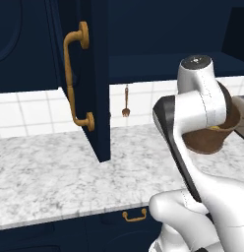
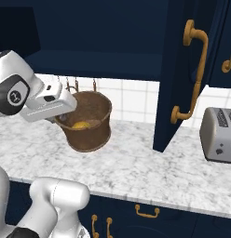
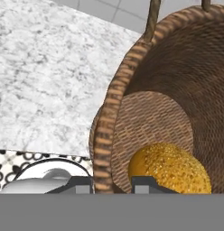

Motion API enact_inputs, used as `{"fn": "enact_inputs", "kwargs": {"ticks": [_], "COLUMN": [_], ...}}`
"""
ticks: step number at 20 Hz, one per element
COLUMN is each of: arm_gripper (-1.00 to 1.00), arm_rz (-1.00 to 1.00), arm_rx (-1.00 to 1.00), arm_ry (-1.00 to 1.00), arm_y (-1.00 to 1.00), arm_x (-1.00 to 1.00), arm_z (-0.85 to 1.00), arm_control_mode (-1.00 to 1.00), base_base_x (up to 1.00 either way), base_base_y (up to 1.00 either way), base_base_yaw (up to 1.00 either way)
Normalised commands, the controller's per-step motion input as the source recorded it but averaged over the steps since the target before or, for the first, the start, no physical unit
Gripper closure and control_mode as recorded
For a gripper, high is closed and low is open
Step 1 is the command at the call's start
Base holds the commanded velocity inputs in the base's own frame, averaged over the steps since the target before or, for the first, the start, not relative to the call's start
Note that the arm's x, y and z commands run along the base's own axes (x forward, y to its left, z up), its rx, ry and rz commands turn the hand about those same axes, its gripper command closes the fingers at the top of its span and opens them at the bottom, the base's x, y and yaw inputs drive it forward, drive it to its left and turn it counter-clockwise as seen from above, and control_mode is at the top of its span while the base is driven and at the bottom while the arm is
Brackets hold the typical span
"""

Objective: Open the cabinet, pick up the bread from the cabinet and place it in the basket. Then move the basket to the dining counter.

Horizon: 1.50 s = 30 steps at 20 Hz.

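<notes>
The gripper (image 3: 113, 184) is clamped on the basket (image 2: 87, 122) rim, one finger inside and one outside, holding it tilted above the counter (image 2: 136, 167) for carrying; the bread (image 3: 170, 168) lies inside at 5 o'clock; the cabinet (image 2: 175, 69) door stands open

Both base views are facing the bench (image 1: 55, 167) from behind — sharing the basket (image 2: 89, 122); the hand view is peering closely inside it.
</notes>
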Motion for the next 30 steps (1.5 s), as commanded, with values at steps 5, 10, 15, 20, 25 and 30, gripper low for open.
{"fn": "enact_inputs", "kwargs": {"ticks": [5,10,15,20,25,30], "arm_gripper": [1.0,1.0,1.0,1.0,1.0,1.0], "arm_rz": [0.12,0.15,0.02,0.0,0.0,0.0], "arm_rx": [0.09,0.0,-0.02,0.0,0.0,0.0], "arm_ry": [0.02,0.01,0.02,0.0,0.0,0.0], "arm_y": [0.15,0.31,0.07,0.0,0.0,0.0], "arm_x": [-0.26,0.0,0.0,0.0,0.0,0.0], "arm_z": [-0.01,-0.01,-0.02,0.0,0.0,0.0], "arm_control_mode": [-1.0,-1.0,1.0,1.0,1.0,1.0], "base_base_x": [0.0,0.0,-0.05,-0.65,-0.89,-0.73], "base_base_y": [0.0,0.0,0.15,0.28,0.25,0.0], "base_base_yaw": [0.0,0.0,0.0,0.01,0.01,0.47]}}
